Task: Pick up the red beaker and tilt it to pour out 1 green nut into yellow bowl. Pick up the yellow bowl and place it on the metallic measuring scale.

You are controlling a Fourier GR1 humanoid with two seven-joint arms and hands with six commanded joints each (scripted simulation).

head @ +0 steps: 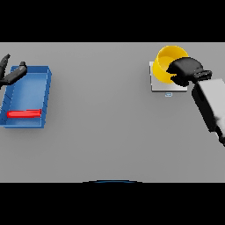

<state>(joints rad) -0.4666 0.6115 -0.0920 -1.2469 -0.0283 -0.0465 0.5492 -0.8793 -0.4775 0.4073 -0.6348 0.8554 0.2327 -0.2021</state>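
The yellow bowl [168, 64] sits on the metallic measuring scale [168, 86] at the table's [105, 132] far right. The right hand [186, 70] is at the bowl's near right rim, its dark fingers curled over the edge and gripping it. The red beaker [24, 114] lies on its side in the near end of a blue tray [46, 94] at the far left. The left hand [11, 74] hovers at the tray's far left corner, fingers straight and spread apart, holding nothing
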